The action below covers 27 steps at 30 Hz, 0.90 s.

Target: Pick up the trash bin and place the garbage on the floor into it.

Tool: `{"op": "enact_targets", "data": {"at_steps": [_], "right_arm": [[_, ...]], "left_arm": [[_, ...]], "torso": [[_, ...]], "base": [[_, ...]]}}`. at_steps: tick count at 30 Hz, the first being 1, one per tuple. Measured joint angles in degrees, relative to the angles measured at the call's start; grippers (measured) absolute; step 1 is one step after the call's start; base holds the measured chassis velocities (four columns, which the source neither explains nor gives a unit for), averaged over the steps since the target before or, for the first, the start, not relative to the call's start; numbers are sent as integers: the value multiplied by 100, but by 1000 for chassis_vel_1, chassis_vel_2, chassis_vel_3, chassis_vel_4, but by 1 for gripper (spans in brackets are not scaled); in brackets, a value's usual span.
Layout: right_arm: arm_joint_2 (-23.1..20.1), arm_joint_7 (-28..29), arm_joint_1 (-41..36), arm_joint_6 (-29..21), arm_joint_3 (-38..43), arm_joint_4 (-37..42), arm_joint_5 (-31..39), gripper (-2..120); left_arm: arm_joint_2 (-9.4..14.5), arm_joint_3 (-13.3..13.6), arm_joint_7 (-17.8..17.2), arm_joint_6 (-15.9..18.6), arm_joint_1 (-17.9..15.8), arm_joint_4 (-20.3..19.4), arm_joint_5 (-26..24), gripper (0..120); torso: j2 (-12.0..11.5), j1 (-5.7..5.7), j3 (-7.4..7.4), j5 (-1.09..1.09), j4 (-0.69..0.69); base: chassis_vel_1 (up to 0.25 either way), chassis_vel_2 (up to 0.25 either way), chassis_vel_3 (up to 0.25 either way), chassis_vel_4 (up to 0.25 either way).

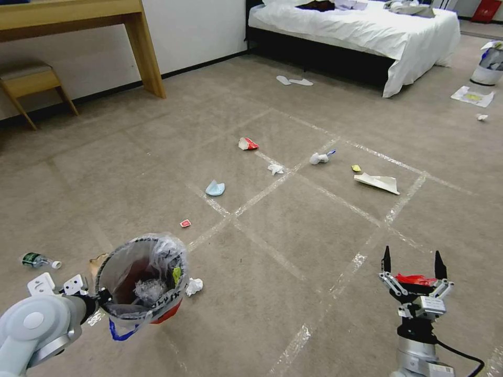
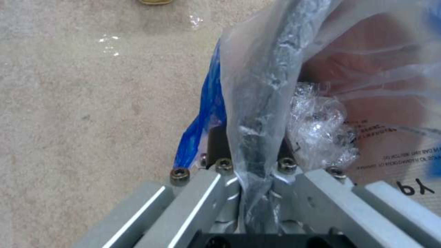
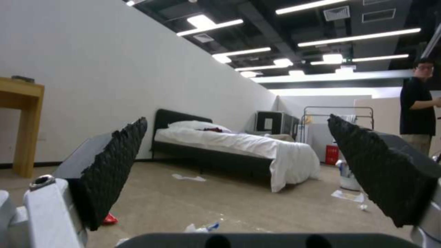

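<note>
Left gripper (image 1: 97, 303) pinching the trash bin (image 1: 144, 280) rim, held above the floor (image 1: 293, 230); right gripper (image 1: 412, 264) spread, empty.

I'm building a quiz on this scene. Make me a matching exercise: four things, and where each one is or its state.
1. trash bin
2. right gripper
3. plastic bottle
4. slippers

a. near the bed
b. open above the floor
c. lying on the carpet beside the left arm
d. rim held by the left gripper

Pairs: 1-d, 2-b, 3-c, 4-a
</note>
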Motion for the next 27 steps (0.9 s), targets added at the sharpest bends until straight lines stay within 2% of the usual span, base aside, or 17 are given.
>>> {"op": "enact_targets", "data": {"at_steps": [10,27], "right_arm": [[5,14,118,-12,-7,-79,-34,100],[37,199,327,-24,-123,-227,-186,100]], "left_arm": [[32,0,21,0,6,2,9,1],[76,7,41,-16,-31,59,32,1]], "torso": [[0,0,0,0,0],[0,0,0,0,-1]], "base": [[-32,33,27,-30],[-143,145,140,-147]]}}
